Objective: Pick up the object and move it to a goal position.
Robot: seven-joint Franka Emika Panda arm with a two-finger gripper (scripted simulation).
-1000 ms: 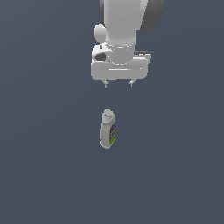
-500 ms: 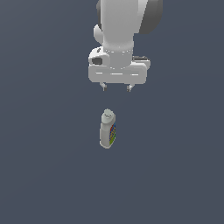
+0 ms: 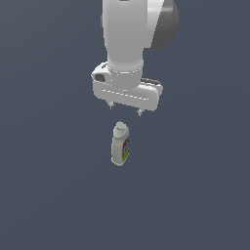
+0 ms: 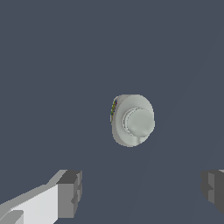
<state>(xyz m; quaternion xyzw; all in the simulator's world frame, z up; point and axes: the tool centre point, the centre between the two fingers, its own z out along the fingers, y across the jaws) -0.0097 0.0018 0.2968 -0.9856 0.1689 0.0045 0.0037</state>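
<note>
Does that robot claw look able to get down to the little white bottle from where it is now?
Probably yes. The gripper hangs open above the bottle, which stands upright and alone, with nothing between them. In the wrist view the cap shows off the line between the fingers, so a small shift seems needed first.

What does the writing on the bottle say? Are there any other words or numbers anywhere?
No text can be read in these pictures.
The cleanser bottle has a label with red, blue, yellow and green patches, but it is too small and blurred to make out any words.
In the wrist view only the bottle's white cap and a thin edge of the label show, with no writing.
The gripper and the arm carry no visible words or numbers.
</note>
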